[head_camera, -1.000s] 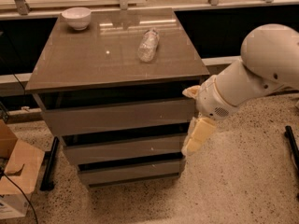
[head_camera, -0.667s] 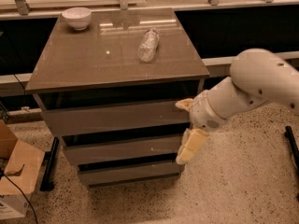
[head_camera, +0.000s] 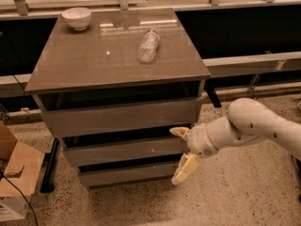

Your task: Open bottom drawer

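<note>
The arm has swung lower and further left than a second ago, so it now reaches in from the right at the level of the cabinet's two lower fronts instead of beside the top one. The pincer has come down with it and sits at the cabinet's near right corner. It is spread wide and holds nothing. Its upper finger lies over the right end of the middle front, its lower finger over the right end of the bottom drawer. Whether either finger touches a front I cannot tell.

The bottom drawer is the lowest of the three fronts, just above the speckled floor. It is a flat, glossy taupe-grey strip without a handle, with a dark gap above it and none of its inside showing.

On the tabletop a bottle lies on its side right of centre, and a white bowl stands at the far left corner, both as before.
</note>
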`<action>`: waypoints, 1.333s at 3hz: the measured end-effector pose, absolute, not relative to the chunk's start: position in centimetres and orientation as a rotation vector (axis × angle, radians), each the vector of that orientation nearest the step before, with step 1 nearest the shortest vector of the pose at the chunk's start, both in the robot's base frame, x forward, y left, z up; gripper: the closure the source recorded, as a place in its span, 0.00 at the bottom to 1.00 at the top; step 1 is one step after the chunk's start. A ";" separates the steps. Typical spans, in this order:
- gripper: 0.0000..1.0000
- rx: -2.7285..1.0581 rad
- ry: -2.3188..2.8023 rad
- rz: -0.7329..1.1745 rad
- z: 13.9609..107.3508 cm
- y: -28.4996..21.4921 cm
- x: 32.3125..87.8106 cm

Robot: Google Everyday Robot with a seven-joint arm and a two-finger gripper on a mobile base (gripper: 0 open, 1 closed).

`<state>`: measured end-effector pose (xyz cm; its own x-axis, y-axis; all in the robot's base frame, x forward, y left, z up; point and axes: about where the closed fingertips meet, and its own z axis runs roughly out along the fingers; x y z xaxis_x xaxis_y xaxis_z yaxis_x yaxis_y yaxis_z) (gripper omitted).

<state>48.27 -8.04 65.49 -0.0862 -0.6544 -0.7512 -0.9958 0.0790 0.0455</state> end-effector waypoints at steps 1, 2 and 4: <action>0.00 -1.627 1.802 0.839 63.4 -7.7 47.9; 0.00 -1.628 1.801 0.836 63.5 -7.7 47.9; 0.00 -1.600 1.914 0.786 56.2 -5.9 49.1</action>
